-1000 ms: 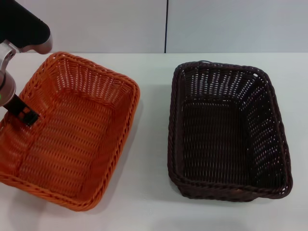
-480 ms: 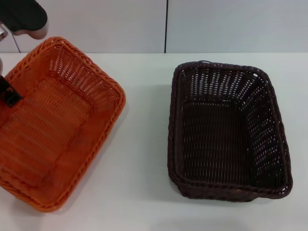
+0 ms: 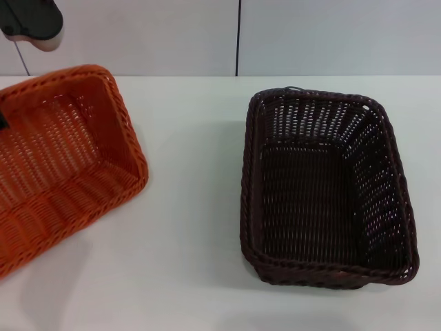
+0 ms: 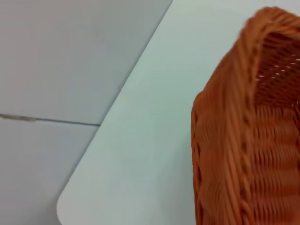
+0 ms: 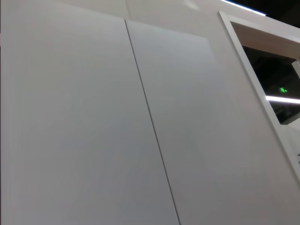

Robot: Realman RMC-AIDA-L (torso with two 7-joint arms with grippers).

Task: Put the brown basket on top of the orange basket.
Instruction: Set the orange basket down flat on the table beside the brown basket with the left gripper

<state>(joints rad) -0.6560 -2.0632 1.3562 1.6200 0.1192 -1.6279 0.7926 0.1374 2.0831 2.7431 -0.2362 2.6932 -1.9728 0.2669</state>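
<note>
My left gripper holds the tilted orange basket (image 3: 65, 162), leaving the brown basket (image 3: 324, 186) waiting.

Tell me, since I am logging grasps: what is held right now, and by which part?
The orange basket, tilted up off the table, hangs from the left arm; the hold sits at its left rim, mostly cut off by the head view's edge.

The orange basket (image 3: 62, 158) (image 4: 248, 140) is bright orange with a woven, braided look. The brown basket (image 3: 324, 189) is dark brown, almost black, with woven, holey sides. The desk (image 3: 193, 207) is plain white.
</note>
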